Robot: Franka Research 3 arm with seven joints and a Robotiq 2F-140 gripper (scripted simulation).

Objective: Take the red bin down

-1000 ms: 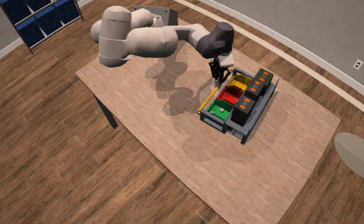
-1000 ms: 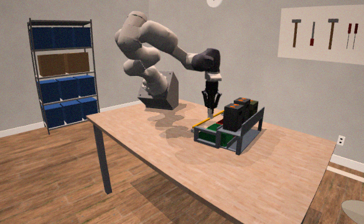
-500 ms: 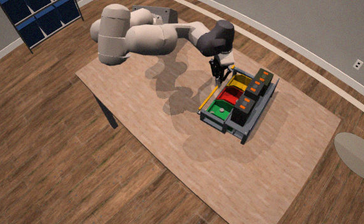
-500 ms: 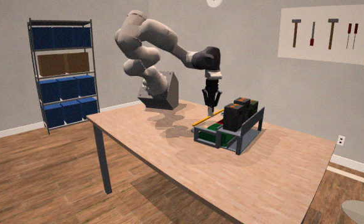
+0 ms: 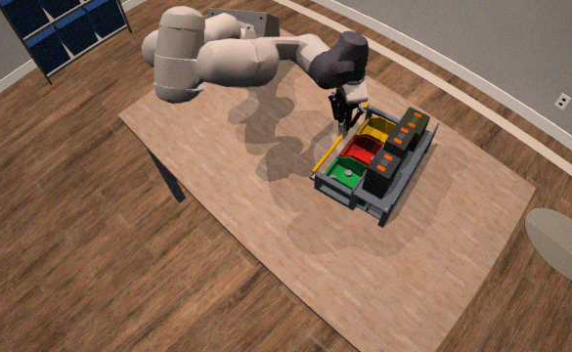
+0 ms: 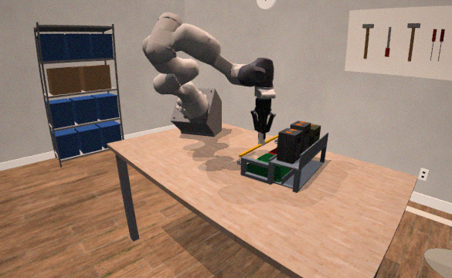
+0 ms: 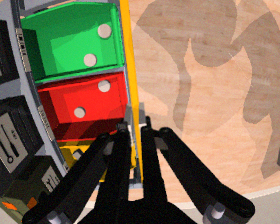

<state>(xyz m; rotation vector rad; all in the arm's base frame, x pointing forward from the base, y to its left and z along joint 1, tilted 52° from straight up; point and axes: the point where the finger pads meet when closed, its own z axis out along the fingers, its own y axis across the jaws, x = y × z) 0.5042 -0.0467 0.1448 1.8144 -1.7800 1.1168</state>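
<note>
The red open bin (image 5: 361, 151) (image 7: 66, 107) sits in the grey shelf (image 5: 408, 178) (image 6: 314, 150), with two pale round parts (image 7: 79, 112) in it. The green bin (image 5: 339, 168) (image 7: 66, 45) and the yellow bin (image 5: 377, 129) stand on either side of it. A thin yellow bar (image 5: 327, 154) (image 6: 250, 150) (image 7: 131, 60) runs across the open fronts; its near end looks slightly above its small end bracket. My gripper (image 5: 342, 133) (image 6: 262, 143) (image 7: 136, 111) points down and is shut on the bar, near the yellow bin. The fingers partly hide the yellow bin in the wrist view.
Dark cases (image 5: 382, 176) (image 6: 289, 147) stand in a row on the shelf's raised rear deck, right behind the bins. The wooden table top (image 5: 246, 196) (image 6: 345, 220) extends in front of the bar and beyond the shelf's near end. The arm's base (image 6: 198, 121) is at the back.
</note>
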